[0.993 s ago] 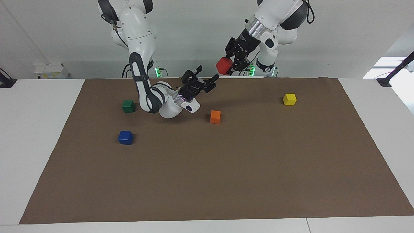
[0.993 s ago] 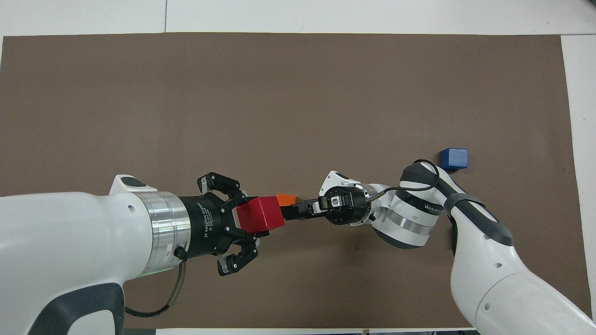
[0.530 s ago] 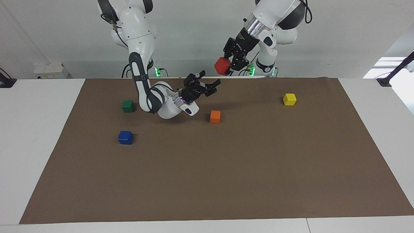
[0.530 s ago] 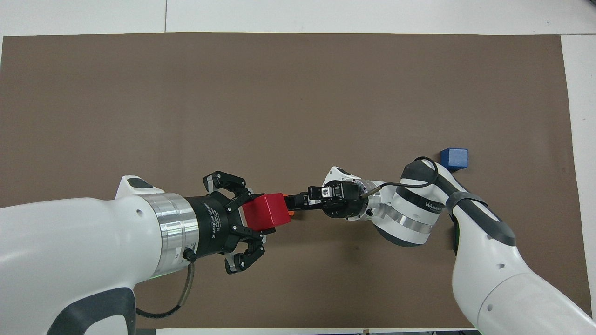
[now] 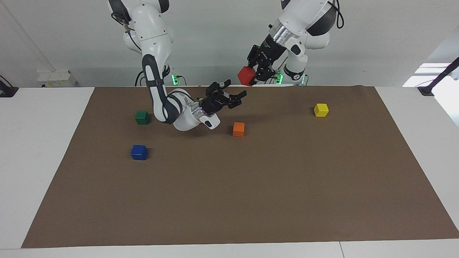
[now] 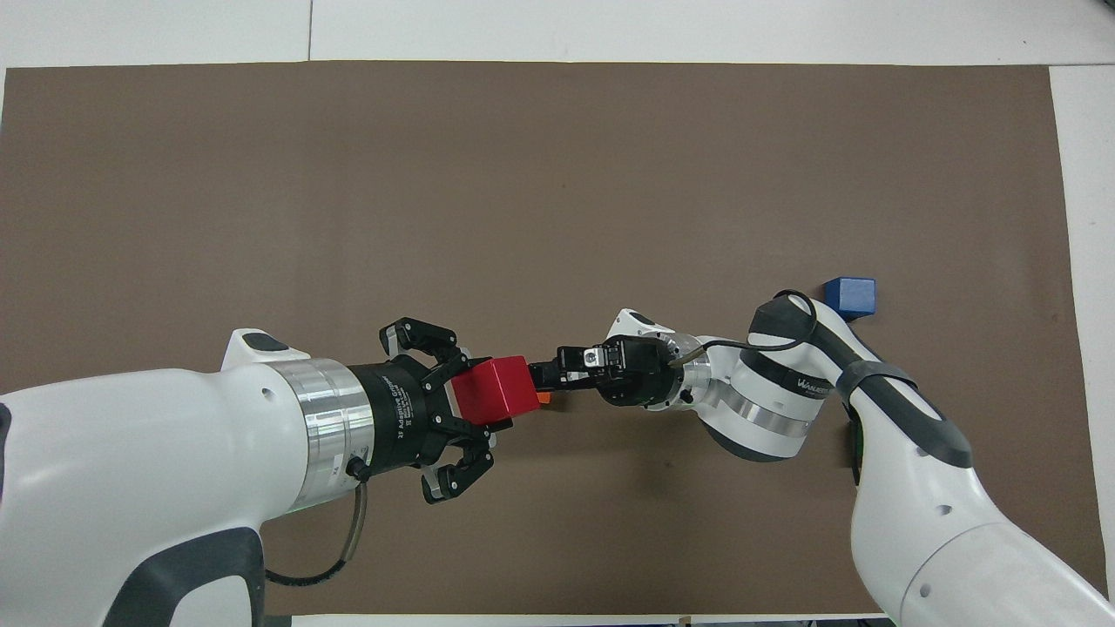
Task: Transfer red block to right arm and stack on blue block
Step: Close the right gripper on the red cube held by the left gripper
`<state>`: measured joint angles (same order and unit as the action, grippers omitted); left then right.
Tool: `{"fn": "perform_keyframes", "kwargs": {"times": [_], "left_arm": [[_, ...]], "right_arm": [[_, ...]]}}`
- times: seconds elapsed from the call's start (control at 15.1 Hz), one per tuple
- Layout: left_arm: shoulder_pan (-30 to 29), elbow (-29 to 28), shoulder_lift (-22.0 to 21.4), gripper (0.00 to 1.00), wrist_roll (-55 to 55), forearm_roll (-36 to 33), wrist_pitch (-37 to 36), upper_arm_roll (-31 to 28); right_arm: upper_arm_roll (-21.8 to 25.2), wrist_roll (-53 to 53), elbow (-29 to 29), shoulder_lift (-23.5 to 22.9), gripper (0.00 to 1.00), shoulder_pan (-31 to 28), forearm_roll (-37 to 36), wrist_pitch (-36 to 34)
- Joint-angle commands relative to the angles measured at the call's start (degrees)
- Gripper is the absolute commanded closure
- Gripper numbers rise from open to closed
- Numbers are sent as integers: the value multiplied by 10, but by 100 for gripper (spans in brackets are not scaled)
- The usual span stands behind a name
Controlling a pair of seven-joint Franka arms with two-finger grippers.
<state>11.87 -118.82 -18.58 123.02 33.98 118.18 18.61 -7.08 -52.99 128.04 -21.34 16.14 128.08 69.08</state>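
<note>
Centrally, above the robots' edge of the brown mat (image 5: 251,186), the left gripper (image 5: 252,73) hangs in the air with its jaws clamped on the red block (image 5: 246,75), which is off the table and tilted. Seen in the overhead view, the red block (image 6: 495,389) juts from the left gripper (image 6: 475,396) toward the right gripper (image 6: 544,376). From the facing view, the right gripper (image 5: 233,92) sits slightly lower, still high over the mat, angled up toward the red block with its jaws spread wide and holding nothing; a clear gap separates it from the block. On the mat rest 4 other cubes. The blue block (image 5: 139,152) lies toward the right arm's end, farther from the robots than the green block (image 5: 142,117). The orange block (image 5: 238,129) lies near the middle, under the 2 grippers' meeting area; from overhead only a sliver of it (image 6: 543,398) shows. The yellow block (image 5: 321,109) lies toward the left arm's end.
</note>
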Motion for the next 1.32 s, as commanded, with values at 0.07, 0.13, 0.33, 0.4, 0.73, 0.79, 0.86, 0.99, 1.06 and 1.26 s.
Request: {"fn": "perform_keyframes", "kwargs": {"times": [0.07,0.13,0.33,0.4,0.73,0.79,0.86,0.99,1.06,1.26], "left_arm": [[11,-18,4,100,-1,-7,43,-4],[10,-20,3,100,-1,-7,44,-5],[5,-26,9,100,-8,-6,51,-5],[7,-30,11,100,-22,-5,51,-4],[4,-54,6,100,-122,70,66,-10],[-3,-64,1,100,-169,103,60,-14],[-14,-73,-6,100,-187,131,55,-23],[-21,-91,-15,100,-190,158,59,-29],[-22,-96,-18,100,-197,168,57,-37],[-22,-118,-32,100,-227,207,56,-54]], "right_arm": [[-2,0,5,11,0,-5,-33,26],[-3,16,5,17,0,-6,-35,36],[-3,56,9,27,0,-2,-37,68],[-2,56,9,26,0,-1,-38,76],[-3,69,13,27,0,-1,-51,78],[-3,70,13,27,0,-1,-51,77],[-4,70,13,27,0,-1,-51,77],[-4,72,13,28,0,-1,-51,76],[-4,76,13,28,0,-1,-51,76],[-5,77,13,28,0,-1,-51,76]]}}
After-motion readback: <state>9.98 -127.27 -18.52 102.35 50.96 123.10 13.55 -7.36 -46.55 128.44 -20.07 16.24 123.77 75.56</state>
